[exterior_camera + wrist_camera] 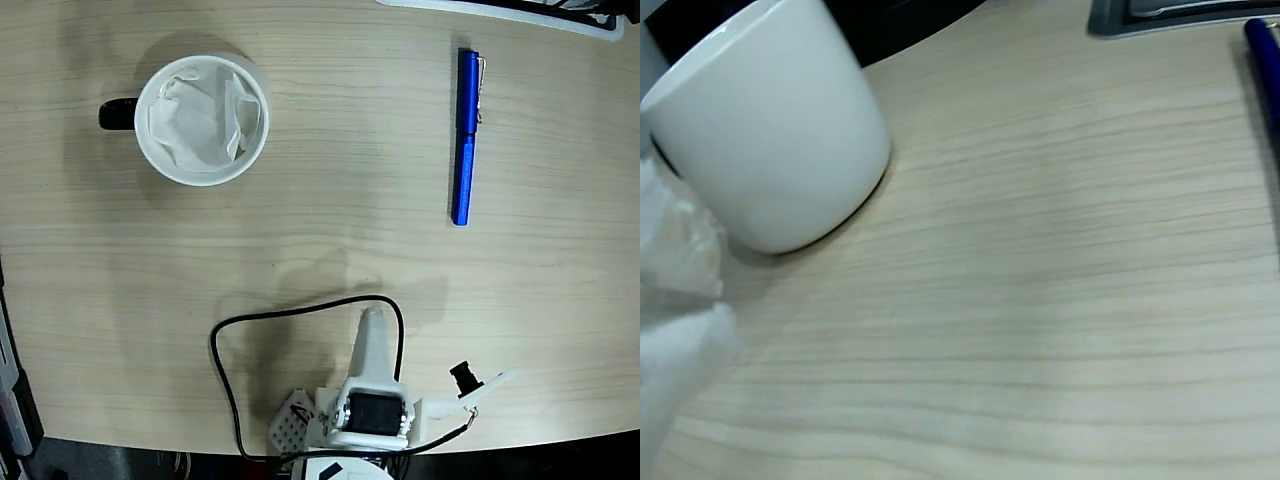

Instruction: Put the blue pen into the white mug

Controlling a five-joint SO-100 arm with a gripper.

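The blue pen lies flat at the upper right of the fixed view, its cap and silver clip at the far end. Upper left stands the white mug, upright, black handle pointing left, crumpled white paper inside. My gripper sits low at the bottom centre, folded back near the arm's base, far from both; its fingers read as one tapered shape, shut and empty. In the wrist view the mug is at upper left, the pen shows as a sliver at the right edge, and a blurred white finger fills the lower left.
A black cable loops over the table in front of the arm's base. A white and dark device lies along the top right edge, close to the pen's cap. The table's near edge runs just below the base.
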